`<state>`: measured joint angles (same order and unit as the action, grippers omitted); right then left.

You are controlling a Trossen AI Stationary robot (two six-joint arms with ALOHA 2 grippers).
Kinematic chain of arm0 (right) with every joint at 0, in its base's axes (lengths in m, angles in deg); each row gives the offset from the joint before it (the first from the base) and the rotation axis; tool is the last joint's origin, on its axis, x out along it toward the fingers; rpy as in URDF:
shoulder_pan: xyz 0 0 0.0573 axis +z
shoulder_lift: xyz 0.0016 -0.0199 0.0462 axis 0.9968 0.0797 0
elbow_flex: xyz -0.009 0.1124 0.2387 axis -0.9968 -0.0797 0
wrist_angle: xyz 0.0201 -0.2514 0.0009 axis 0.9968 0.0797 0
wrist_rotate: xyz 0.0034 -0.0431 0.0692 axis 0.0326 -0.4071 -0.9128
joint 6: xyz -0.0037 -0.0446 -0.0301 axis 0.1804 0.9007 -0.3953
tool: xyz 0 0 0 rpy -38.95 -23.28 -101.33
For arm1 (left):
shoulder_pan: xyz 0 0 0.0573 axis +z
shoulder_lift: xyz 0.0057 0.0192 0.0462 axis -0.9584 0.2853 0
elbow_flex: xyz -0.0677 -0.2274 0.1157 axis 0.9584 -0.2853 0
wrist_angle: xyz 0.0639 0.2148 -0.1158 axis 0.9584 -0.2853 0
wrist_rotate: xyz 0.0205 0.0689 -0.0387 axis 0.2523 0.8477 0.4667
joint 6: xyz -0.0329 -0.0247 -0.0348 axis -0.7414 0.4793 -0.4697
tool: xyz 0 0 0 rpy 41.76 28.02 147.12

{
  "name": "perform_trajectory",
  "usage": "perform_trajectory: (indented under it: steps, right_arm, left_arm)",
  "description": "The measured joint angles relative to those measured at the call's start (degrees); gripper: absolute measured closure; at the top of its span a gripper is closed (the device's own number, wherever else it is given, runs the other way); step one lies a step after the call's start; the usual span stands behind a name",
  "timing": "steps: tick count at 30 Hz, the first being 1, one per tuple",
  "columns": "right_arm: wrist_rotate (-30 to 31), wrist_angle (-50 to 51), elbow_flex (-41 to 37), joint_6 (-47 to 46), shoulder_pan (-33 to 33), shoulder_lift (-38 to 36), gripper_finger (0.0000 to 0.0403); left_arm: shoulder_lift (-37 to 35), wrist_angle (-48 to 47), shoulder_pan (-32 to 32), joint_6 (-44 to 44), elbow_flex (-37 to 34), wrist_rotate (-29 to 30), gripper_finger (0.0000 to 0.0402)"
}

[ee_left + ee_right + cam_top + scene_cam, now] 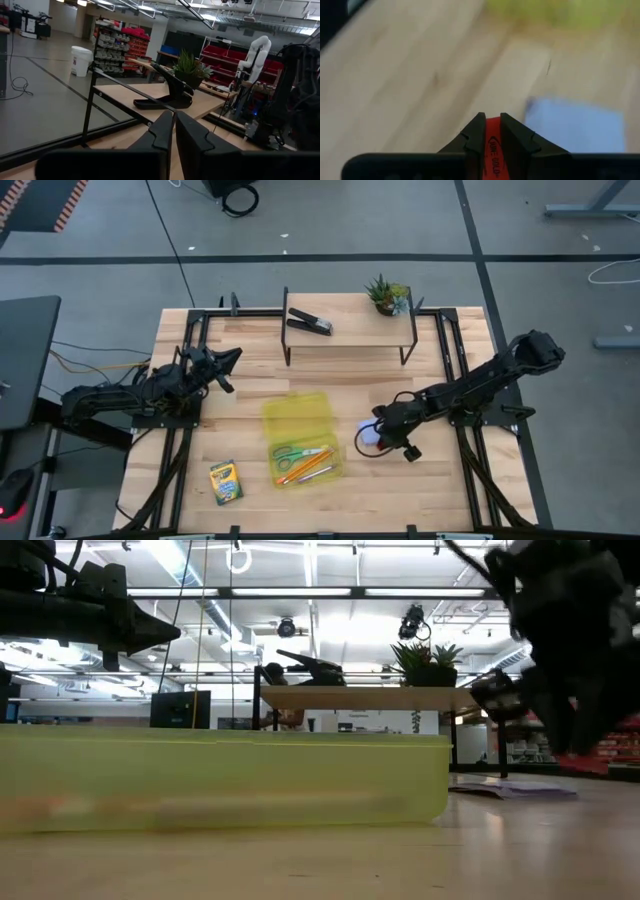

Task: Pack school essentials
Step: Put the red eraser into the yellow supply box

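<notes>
On the wooden desk (250, 380), a yellow translucent pencil case (303, 435) lies open at the middle, seen from above. Its near half holds the green-handled scissors (292, 454) and 2 thin orange pencils (312, 471), lying side by side. To the left of the case, at the near edge, sits the green-yellow crayon box (226, 481), flat on the wood and well apart from both arms.

The right gripper (383, 430) hangs low over the desk just right of the case, above the small pale-blue note pad (575, 125). Its fingers are clamped on a tiny red block (493, 145) (the block carries dark lettering). The note pad lies flat on the desk under and just past the fingertips.

The left gripper (228, 363) waits above the left side of the desk, its 2 fingers pressed together with nothing between them, pointing toward the far shelf (350, 332). On that raised shelf rest a black stapler (310, 321) and, to its right, a small potted plant (387, 294).
</notes>
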<state>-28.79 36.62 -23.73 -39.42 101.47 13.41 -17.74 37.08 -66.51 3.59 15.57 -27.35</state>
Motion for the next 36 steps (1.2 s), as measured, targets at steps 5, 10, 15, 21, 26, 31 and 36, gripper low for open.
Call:
perform_trajectory:
  steps: [5, 10, 15, 21, 26, 31, 36]
  right_arm:
    - [3.3, -1.6, 5.8, 0.0, 1.4, 0.0, 0.0344]
    - [7.4, -6.5, 10.4, -0.7, 2.2, 0.5, 0.0344]
    - [9.0, -10.2, 15.5, -1.1, 2.1, 6.2, 0.0344]
    - [8.9, -7.9, 21.0, -4.3, 2.1, 15.7, 0.0342]
    - [3.3, -8.0, 20.3, -4.5, 1.2, 16.4, 0.0328]
    - [3.0, -5.5, 18.0, -4.5, 0.5, 14.6, 0.0301]
    - [2.8, -5.5, 14.6, -4.3, 0.5, 14.6, 0.0264]
  left_arm:
    - [0.0, 0.0, 0.0, 0.0, 0.0, 0.0, 0.0368]
    - [0.0, 0.0, 0.0, 0.0, 0.0, 0.0, 0.0363]
    - [0.0, 0.0, 0.0, 0.0, 0.0, 0.0, 0.0369]
    - [0.0, 0.0, 0.0, 0.0, 0.0, 0.0, 0.0372]
    - [0.0, 0.0, 0.0, 0.0, 0.0, 0.0, 0.0364]
    - [0.0, 0.0, 0.0, 0.0, 0.0, 0.0, 0.0365]
    - [0.0, 0.0, 0.0, 0.0, 0.0, 0.0, 0.0373]
